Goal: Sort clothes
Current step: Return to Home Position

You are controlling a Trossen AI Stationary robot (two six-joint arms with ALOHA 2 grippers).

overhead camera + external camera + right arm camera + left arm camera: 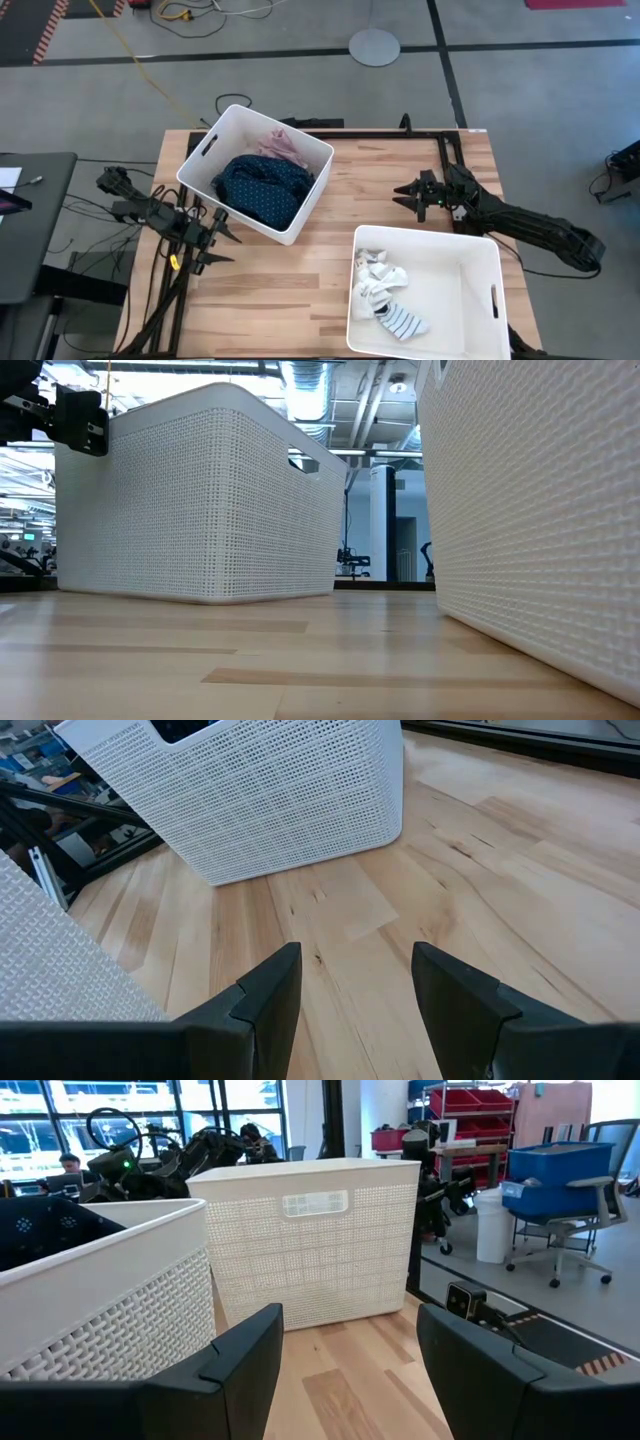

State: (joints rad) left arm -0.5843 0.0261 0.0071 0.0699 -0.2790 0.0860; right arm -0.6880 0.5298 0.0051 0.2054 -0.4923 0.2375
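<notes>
Two white bins stand on the wooden table. The far-left bin [200, 170] holds a navy dotted garment [262, 188] and a pink garment [282, 147]; the navy cloth [40, 1230] also shows over its rim in the left wrist view. In the near-right bin [470, 300] lie white, grey and striped socks [385, 292]. My left gripper [225, 242] stands open at the table's left edge, beside the far-left bin, nothing between its fingers [350, 1370]. My right gripper [405, 196] stands open over bare wood, just beyond the near-right bin, also empty [355, 995].
Bare wood [330, 215] lies between the two bins and along the near-left part of the table. A black frame rail [400, 132] runs along the far edge. Cables [150, 300] hang off the left side. Shelves, chairs and a blue tub [555, 1175] stand in the room beyond.
</notes>
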